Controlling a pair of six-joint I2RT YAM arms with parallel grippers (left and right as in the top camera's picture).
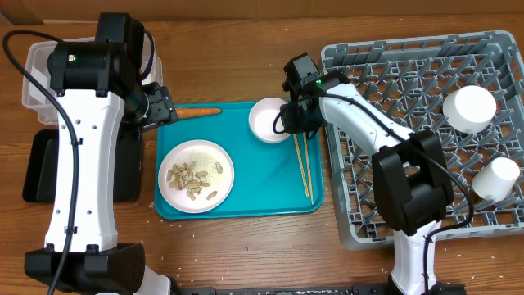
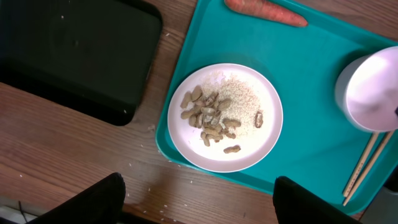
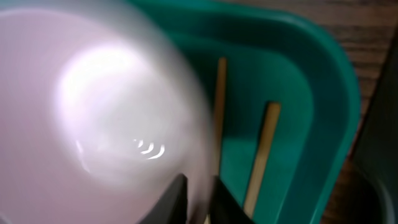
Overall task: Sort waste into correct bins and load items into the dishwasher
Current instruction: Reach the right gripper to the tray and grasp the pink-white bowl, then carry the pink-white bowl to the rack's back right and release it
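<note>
My right gripper (image 1: 291, 115) (image 3: 198, 196) is shut on the rim of the pale pink bowl (image 1: 268, 120) (image 3: 93, 112) at the far right of the teal tray (image 1: 262, 176). Two wooden chopsticks (image 1: 303, 164) (image 3: 261, 155) lie on the tray just right of the bowl. A white plate (image 1: 224, 184) (image 2: 193, 149) with peanut shells (image 1: 190, 179) (image 2: 208, 118) and whitish crumbs sits at the tray's left. My left gripper (image 1: 160, 106) (image 2: 199, 205) is open and empty above the tray's left edge. The grey dish rack (image 1: 393, 90) on the right holds two white cups (image 1: 469, 108).
A clear tub (image 1: 33, 74) stands far left, with a black tray (image 1: 41, 164) (image 2: 74, 50) in front of it. A carrot (image 1: 199, 111) (image 2: 267, 11) lies at the teal tray's far edge. Small crumbs dot the wooden table beside the tray.
</note>
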